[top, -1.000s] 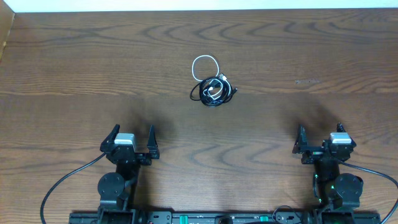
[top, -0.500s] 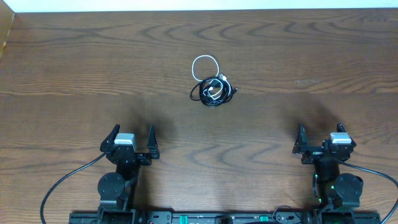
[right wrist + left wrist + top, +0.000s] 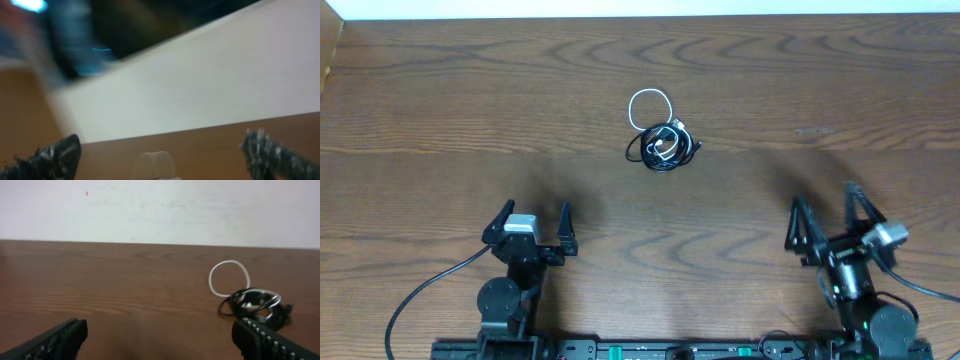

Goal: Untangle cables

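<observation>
The cables (image 3: 662,137) lie in one small bundle on the wooden table (image 3: 800,80), past the middle. A white loop (image 3: 651,106) sticks out at the far side of a black tangle (image 3: 665,148). The left wrist view shows the white loop (image 3: 229,278) and the black tangle (image 3: 257,307) at the right. My left gripper (image 3: 534,223) is open and empty near the front edge. My right gripper (image 3: 827,213) is open and empty at the front right; its view is blurred, with a faint pale loop (image 3: 154,164) low in the frame.
The table's far edge meets a white wall (image 3: 160,210). Thick black arm cables (image 3: 425,290) trail at the front by the arm bases.
My right arm has shifted and turned, its fingers now pointing further forward. The left arm and the cables have not moved.
</observation>
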Robot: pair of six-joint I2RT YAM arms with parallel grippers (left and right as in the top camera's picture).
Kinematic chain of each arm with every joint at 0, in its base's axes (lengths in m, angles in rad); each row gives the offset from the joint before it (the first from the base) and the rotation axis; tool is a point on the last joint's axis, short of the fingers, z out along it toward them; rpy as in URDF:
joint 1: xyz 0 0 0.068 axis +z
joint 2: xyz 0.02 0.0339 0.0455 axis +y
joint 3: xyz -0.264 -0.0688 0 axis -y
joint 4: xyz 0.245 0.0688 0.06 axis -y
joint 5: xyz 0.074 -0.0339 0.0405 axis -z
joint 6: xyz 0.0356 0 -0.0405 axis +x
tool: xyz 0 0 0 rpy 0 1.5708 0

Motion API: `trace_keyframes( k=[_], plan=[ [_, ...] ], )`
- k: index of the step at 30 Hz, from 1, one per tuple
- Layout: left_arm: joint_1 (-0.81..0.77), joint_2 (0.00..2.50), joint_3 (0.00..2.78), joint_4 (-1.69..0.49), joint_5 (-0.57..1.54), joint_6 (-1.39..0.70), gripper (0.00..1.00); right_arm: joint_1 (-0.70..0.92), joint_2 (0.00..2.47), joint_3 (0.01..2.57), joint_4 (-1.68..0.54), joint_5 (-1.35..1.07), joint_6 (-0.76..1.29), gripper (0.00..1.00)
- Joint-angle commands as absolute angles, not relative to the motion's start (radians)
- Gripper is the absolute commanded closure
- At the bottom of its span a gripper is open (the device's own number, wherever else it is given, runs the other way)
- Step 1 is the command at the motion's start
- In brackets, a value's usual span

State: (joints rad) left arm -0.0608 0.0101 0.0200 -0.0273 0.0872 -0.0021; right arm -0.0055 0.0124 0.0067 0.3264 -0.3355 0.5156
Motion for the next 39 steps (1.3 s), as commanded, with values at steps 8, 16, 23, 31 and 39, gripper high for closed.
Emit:
trace_keyframes(
  k=[8, 16, 23, 31, 39],
  plan=[
    [-0.063, 0.004, 0.004, -0.058, 0.139, -0.455, 0.02, -0.014, 0.007, 0.017, 0.469, -0.571, 1.078, 0.01],
    [-0.063, 0.004, 0.032, 0.032, 0.300, -0.529, 0.02, -0.014, 0.063, 0.241, 0.215, -0.474, 0.725, 0.01],
    [-0.063, 0.120, 0.256, -0.081, 0.306, -0.393, 0.02, -0.013, 0.372, 0.570, -0.191, -0.503, 0.447, 0.01],
    [-0.063, 0.642, 0.650, -0.416, 0.392, -0.289, 0.02, 0.053, 0.875, 0.929, -0.488, -0.721, 0.237, 0.01],
    [-0.063, 1.153, 0.973, -0.765, 0.642, -0.252, 0.03, 0.308, 1.334, 1.251, -0.829, -0.493, 0.181, 0.01]
  ],
)
